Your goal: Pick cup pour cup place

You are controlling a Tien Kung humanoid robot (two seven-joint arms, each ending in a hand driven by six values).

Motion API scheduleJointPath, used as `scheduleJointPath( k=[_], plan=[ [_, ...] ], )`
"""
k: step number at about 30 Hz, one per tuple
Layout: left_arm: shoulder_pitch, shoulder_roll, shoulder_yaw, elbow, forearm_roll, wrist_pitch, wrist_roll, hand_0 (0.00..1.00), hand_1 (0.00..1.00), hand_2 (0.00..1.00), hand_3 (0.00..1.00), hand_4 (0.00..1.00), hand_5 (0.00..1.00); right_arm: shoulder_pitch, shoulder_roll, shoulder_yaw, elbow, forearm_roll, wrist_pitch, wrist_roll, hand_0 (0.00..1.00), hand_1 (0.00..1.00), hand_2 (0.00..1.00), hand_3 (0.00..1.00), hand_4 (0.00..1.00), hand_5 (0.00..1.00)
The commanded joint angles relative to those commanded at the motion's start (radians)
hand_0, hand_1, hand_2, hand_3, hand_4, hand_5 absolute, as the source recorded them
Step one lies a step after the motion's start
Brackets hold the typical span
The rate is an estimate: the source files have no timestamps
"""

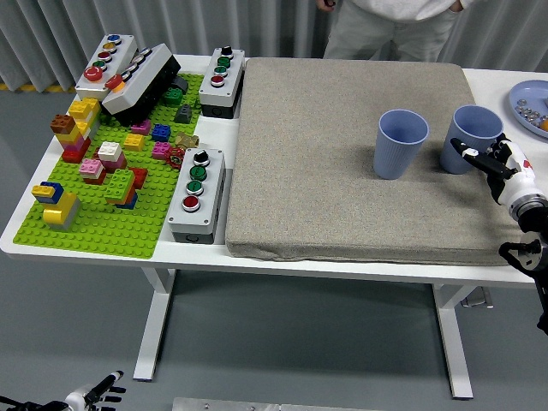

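Two pale blue cups stand upright on a grey-brown mat (342, 154). The left cup (401, 143) is near the mat's middle right. The right cup (473, 137) stands near the mat's right edge. My right hand (486, 159) comes in from the right edge and is right beside the right cup's lower side, fingers spread and pointing at it, not closed around it. My left hand (94, 396) hangs below the table at the bottom left, fingers relaxed, holding nothing.
A green baseplate (111, 184) with several coloured bricks fills the table's left. Button boxes (196, 194) stand beside the mat's left edge. A blue plate (529, 103) sits at the far right. A person stands at the far side (385, 21).
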Motion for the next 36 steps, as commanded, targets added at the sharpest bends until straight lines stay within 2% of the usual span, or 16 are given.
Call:
scheduleJointPath(
  k=[26, 27, 32, 33, 36],
  plan=[
    [0.001, 0.001, 0.027, 0.000, -0.020, 0.001, -0.005, 0.858, 0.835, 0.847, 0.758, 0.633, 0.978, 0.010, 0.004, -0.010, -0.023, 0.019, -0.007, 0.007, 0.979, 0.940, 0.998, 0.957, 0.835, 0.399],
    [0.002, 0.001, 0.028, 0.000, -0.021, 0.001, -0.006, 0.858, 0.835, 0.847, 0.757, 0.634, 0.980, 0.010, 0.004, -0.011, -0.024, 0.020, -0.008, 0.008, 0.974, 0.917, 0.987, 0.926, 0.835, 0.387],
    [0.001, 0.001, 0.029, 0.000, -0.022, 0.001, -0.006, 0.858, 0.835, 0.847, 0.757, 0.634, 0.980, 0.011, 0.004, -0.012, -0.025, 0.028, -0.011, 0.011, 0.974, 0.917, 0.987, 0.926, 0.835, 0.387],
    [0.000, 0.002, 0.028, 0.000, -0.021, 0.001, -0.006, 0.858, 0.835, 0.847, 0.757, 0.634, 0.980, 0.011, 0.004, -0.014, -0.025, 0.033, -0.014, 0.013, 0.937, 0.847, 0.880, 0.851, 0.822, 0.336],
    [-0.001, 0.002, 0.029, 0.000, -0.023, 0.001, -0.006, 0.858, 0.835, 0.847, 0.757, 0.634, 0.980, 0.013, 0.004, -0.016, -0.027, 0.040, -0.017, 0.016, 0.937, 0.847, 0.880, 0.851, 0.822, 0.336]
  ],
)
